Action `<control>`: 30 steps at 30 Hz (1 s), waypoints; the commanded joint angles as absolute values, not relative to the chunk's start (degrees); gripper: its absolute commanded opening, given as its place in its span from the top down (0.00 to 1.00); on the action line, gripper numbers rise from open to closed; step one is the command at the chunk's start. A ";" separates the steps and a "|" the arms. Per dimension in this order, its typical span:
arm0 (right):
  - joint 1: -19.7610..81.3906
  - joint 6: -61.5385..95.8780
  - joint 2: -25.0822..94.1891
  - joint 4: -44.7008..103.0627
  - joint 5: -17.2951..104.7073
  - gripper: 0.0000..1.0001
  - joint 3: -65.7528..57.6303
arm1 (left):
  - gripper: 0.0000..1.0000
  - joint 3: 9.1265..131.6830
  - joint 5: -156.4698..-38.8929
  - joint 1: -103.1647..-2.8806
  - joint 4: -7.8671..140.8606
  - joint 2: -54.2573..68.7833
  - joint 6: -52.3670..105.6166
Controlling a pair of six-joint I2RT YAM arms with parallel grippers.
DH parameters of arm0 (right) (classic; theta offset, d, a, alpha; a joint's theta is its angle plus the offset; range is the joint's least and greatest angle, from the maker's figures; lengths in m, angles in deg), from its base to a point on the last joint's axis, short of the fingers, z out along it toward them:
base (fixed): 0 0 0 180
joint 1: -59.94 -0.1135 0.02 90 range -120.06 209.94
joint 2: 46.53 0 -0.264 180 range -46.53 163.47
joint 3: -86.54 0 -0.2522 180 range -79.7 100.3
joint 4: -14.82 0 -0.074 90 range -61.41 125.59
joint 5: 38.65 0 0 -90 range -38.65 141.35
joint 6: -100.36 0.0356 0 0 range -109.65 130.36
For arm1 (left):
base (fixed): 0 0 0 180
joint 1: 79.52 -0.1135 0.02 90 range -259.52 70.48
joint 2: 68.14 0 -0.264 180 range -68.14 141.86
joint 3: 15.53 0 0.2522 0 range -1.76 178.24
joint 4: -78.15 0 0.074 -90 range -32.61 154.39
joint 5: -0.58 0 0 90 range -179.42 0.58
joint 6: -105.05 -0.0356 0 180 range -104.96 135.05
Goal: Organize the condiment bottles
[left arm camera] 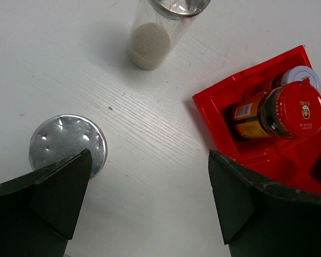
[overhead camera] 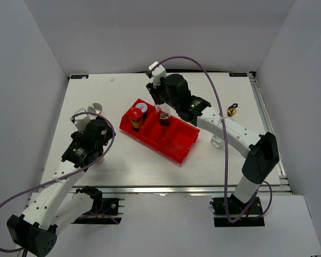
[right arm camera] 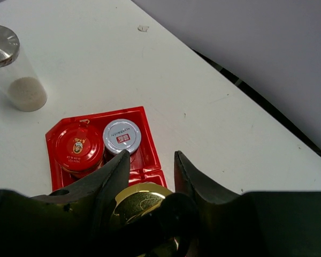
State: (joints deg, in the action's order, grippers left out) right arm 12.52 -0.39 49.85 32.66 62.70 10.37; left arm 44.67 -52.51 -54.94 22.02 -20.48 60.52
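The right gripper [right arm camera: 151, 170] is clamped narrowly on a gold-topped bottle [right arm camera: 142, 206], held upright over the red bin [overhead camera: 176, 142]. A free compartment appears to lie straight below it. The end compartment just beyond the fingertips holds a red-lidded jar [right arm camera: 78, 145] and a white-capped jar [right arm camera: 122, 136]. The left gripper [left arm camera: 148, 160] gapes wide over the desk [left arm camera: 150, 123], with a silver-capped shaker [left arm camera: 64, 140] just beside one finger.

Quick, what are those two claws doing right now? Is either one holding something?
Left gripper: open, holding nothing.
Right gripper: closed on a gold-topped bottle.
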 commanded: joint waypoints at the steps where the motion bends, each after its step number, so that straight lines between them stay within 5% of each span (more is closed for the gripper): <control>1: 12.48 -0.02 49.44 23.84 64.09 1.00 10.49 | 0.02 44.29 -51.89 -55.09 22.56 -21.39 60.57; 11: 13.01 2.97 51.82 20.06 67.43 1.00 5.03 | 0.02 44.03 -52.07 -55.09 22.56 -21.91 60.57; 18: 13.01 6.05 50.33 18.66 69.27 0.33 1.70 | 0.02 44.03 -52.24 -55.09 22.64 -22.44 60.57; 24: 13.10 5.96 47.96 18.83 72.26 0.13 0.29 | 0.02 44.03 -52.42 -55.00 22.56 -22.44 60.48; 30: 13.01 5.52 43.92 22.43 73.06 0.11 1.51 | 0.02 44.03 -52.51 -55.09 22.64 -22.79 60.48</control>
